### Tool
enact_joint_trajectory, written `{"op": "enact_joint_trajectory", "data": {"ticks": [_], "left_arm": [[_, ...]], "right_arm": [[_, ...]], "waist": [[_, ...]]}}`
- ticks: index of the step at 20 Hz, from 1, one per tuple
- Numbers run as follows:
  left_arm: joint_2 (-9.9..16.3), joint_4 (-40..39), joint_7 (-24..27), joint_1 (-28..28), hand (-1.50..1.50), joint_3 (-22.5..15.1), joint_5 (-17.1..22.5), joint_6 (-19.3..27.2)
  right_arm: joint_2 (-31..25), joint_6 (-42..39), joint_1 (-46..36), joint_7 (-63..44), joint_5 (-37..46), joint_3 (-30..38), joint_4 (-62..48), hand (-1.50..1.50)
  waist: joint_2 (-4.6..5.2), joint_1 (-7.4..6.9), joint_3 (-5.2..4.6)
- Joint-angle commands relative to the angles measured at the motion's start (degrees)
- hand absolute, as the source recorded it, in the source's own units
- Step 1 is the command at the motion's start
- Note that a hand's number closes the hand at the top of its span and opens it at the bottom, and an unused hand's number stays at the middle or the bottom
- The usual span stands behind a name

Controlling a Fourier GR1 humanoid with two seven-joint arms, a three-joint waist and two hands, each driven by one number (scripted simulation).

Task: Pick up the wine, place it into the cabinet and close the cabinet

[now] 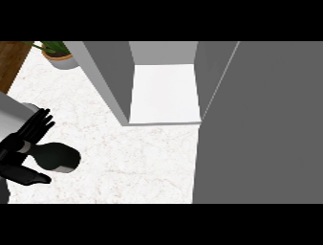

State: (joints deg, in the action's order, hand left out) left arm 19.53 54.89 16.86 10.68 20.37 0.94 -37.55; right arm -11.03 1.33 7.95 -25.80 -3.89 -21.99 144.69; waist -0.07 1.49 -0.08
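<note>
Item one: cabinet point(164, 91), grey-walled, standing on the white marbled counter point(136, 158). Its pale interior floor is bare and visible from above. Its door point(270, 124) is swung wide open toward me, a broad grey panel filling the right of the head view and hiding everything behind it.

Item two: wine point(55, 157), a dark bottle standing upright near the counter's left side, well apart from the cabinet opening. I see mostly its rounded black body with a lighter band at the end farthest from my hand.

Item three: my left hand point(19, 150), at the view's left. Fingers are straight and fanned upward, thumb spread low; nothing is enclosed. The palm sits just beside the wine, perhaps touching it; I cannot tell which.

Item four: my right hand. Not in view; condition unrecorded.

Item five: potted plant point(59, 55), far corner, left of the cabinet.

Risks, as I judge them. The wine is round and not yet gripped, so a closing that lands off-centre could tip it over. The carry runs rightward to a narrow opening; the bottle could strike the cabinet's near wall or front edge if brought in too low. The open door blocks my sight of the right side, so a swing to shut it could catch an arm or the bottle if it is not fully inside.
</note>
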Motion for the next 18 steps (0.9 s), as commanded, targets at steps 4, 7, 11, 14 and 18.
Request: {"op": "enact_joint_trajectory", "data": {"ticks": [4, 7, 11, 14, 18], "left_arm": [[0.43, -9.23, 8.81, 1.83, -1.50, -1.59, -4.01, 0.07], [-1.95, -10.10, 8.60, 2.40, -1.50, -2.75, -5.31, 2.88], [-2.11, -13.83, 11.59, 1.19, -1.50, -1.64, -3.26, 0.25], [-0.11, -21.47, 14.17, 5.48, -1.50, -0.31, -2.81, -1.14], [-2.63, -22.30, 12.34, 5.13, -1.50, 0.40, -0.69, 0.08]], "right_arm": [[-0.58, 0.33, 2.47, -4.12, -3.55, 1.15, 11.97, -1.50], [-1.82, 0.71, 3.32, -7.55, -3.80, 0.58, 16.59, -1.50], [-1.83, 0.37, 5.07, -4.65, -2.45, -0.14, 15.55, -1.50], [-1.82, -0.03, 2.01, -4.88, -3.87, 0.65, 12.68, -1.50], [-1.70, 0.36, 4.85, -3.22, -2.71, 0.51, 13.79, -1.50]], "waist": [[0.09, -0.40, 0.01], [-0.05, 0.13, -0.03], [-0.17, -0.01, 0.01], [0.21, 0.23, -0.08], [-0.02, 0.35, -0.01]]}}
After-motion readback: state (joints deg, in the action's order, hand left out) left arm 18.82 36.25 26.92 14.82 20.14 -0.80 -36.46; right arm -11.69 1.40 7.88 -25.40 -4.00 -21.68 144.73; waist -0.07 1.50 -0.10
